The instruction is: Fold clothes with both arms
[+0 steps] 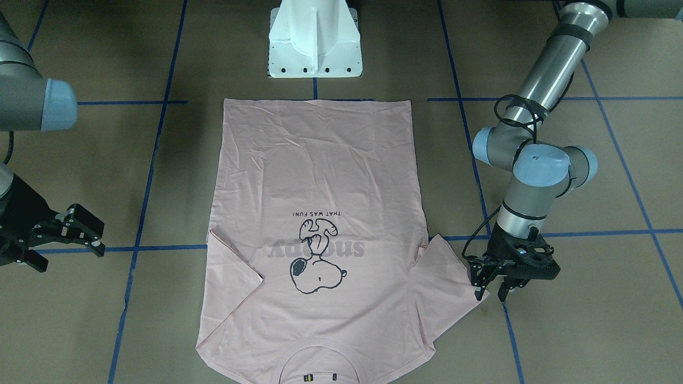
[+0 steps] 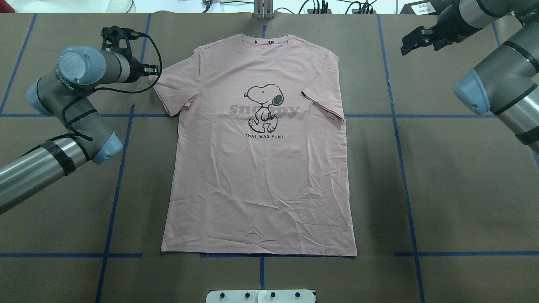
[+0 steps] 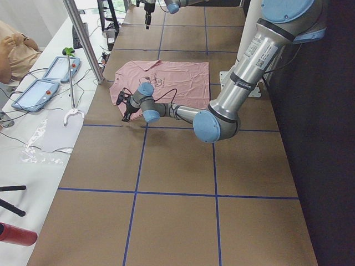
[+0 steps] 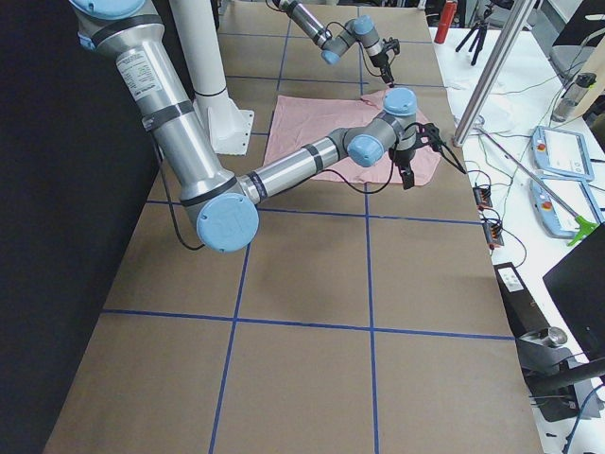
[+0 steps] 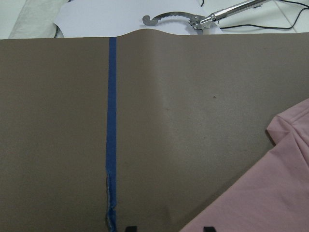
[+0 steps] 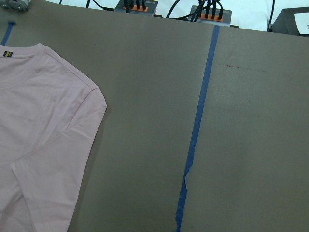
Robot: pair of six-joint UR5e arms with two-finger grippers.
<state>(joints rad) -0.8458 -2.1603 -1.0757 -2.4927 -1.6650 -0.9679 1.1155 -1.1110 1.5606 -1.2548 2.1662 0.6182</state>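
While nothing is gripped yet, the pale pink short-sleeved cotton T-shirt (image 2: 257, 176) lies flat and print-up in the middle of the brown paper-covered table (image 2: 463, 189). Reading the overhead view as a clock, its ribbed collar (image 2: 264, 42) is at 12 and its straight hem (image 2: 257, 252) at 6. Over at 10 o'clock the left arm's black two-finger gripper (image 1: 491, 292) is low, right at the outer edge of the left sleeve (image 2: 168, 90). Its jaws stand parted, and the wrist view shows one black fingertip (image 5: 130, 228) over bare table with the pink edge beside the other. Up at 2 o'clock the right arm's black gripper (image 1: 98, 240) hangs well apart from the right sleeve (image 2: 326, 88), jaws apparently spread too and holding nothing. This cloth looks thin, light and limp, already creased. It should drape and sag from any pinch, and a single layer could slide out of smooth pads. My call is to take hold at seamed spots, such as a sleeve hem, a shoulder seam or a hem corner, with both arms lifting evenly so the fabric doesn't bunch.
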